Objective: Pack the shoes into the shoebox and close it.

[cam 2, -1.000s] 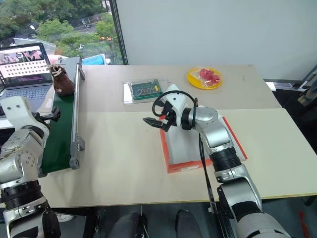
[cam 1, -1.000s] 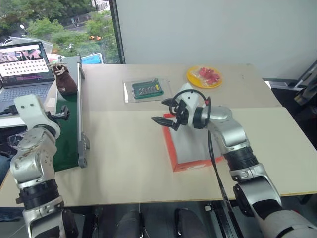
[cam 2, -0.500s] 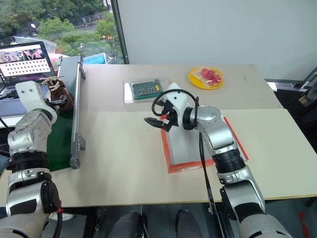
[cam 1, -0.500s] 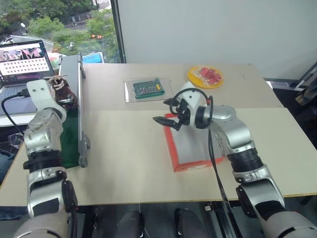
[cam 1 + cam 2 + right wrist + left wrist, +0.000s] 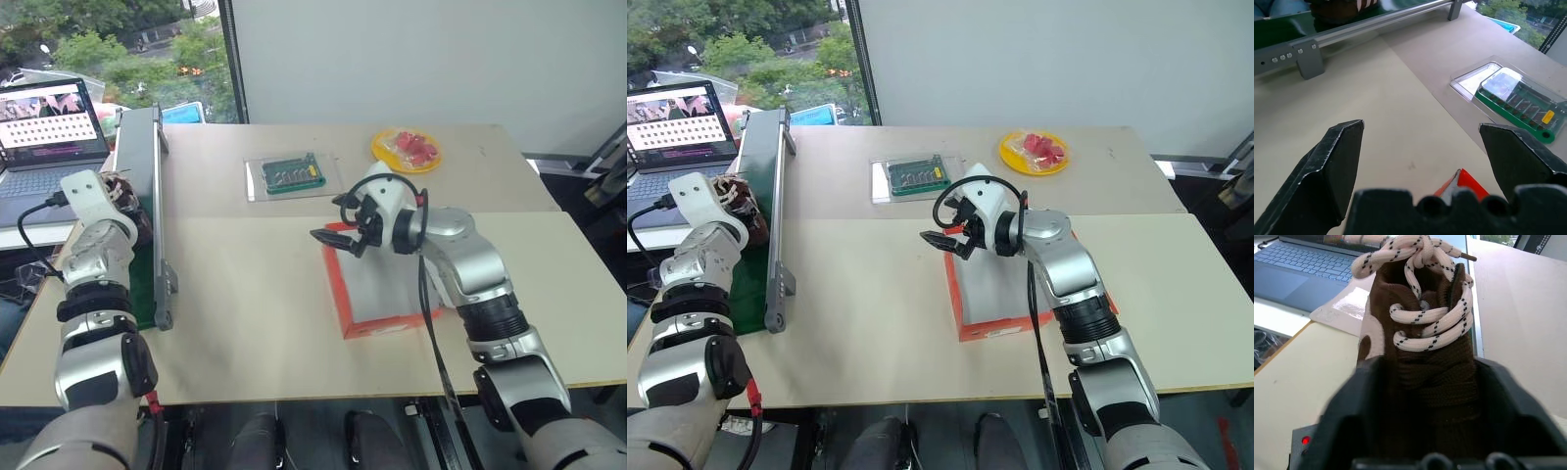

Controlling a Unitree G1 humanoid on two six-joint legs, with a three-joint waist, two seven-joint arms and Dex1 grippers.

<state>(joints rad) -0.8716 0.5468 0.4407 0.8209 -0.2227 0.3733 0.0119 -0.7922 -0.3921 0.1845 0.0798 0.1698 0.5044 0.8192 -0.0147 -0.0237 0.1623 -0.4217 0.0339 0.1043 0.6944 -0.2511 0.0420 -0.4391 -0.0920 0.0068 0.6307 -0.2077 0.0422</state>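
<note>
Brown suede of a shoe point(image 5: 1420, 357) with white speckled laces is clamped between the left gripper point(image 5: 1425, 396) fingers. No legible writing is seen on it. The right gripper point(image 5: 338, 233) is spread wide, empty, over the red-orange shoebox point(image 5: 338, 294).

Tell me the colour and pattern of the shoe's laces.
The laces are cream-white with small black flecks; the left wrist view shows them best.

Shoe point(image 5: 1420, 357) toe hidden between left gripper point(image 5: 1425, 396) jaws; laptop point(image 5: 49, 132) cut off by edge.

A pale worktop point(image 5: 245, 313) stands before a plain grey wall point(image 5: 411, 59); a window point(image 5: 108, 49) at far left shows green trees.
</note>
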